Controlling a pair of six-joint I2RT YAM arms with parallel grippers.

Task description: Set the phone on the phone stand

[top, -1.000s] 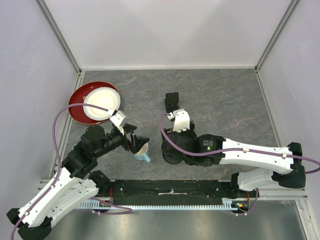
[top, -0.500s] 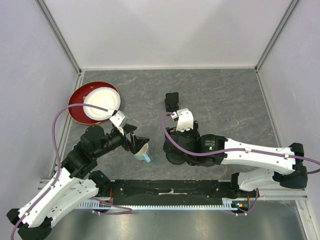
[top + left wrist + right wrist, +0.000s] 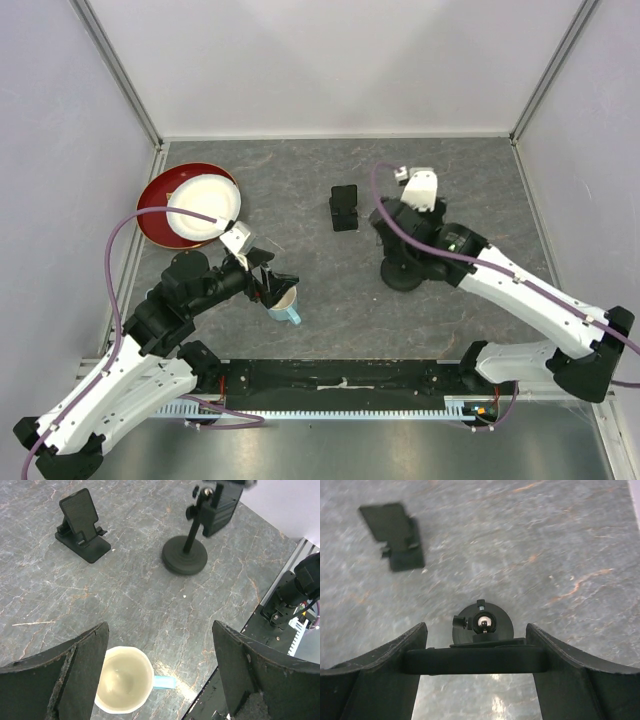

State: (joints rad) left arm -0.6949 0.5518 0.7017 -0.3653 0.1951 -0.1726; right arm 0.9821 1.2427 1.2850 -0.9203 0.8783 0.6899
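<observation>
From overhead I get the whole cell: pale walls (image 3: 330,60) with aluminium corner posts, and a grey, veined stone-look table (image 3: 470,190). At its upper left sits a glossy red plate (image 3: 150,228) with a white plate (image 3: 205,195) on it. Right of centre stands the round-base pole stand (image 3: 403,272). The folding phone stand (image 3: 344,207) is up and to the left of it, apart.

Only the right wrist view shows the right gripper (image 3: 476,640) clamped on the phone (image 3: 475,661) (edge-on there, a flat matte black bar), directly over the pole's shiny ball head. The left wrist view shows that slab side-on against the pole's top; whether it is seated I cannot tell.

My left gripper (image 3: 159,630) is spread wide above a cream mug (image 3: 124,680) with a pale blue handle, at lower centre.
</observation>
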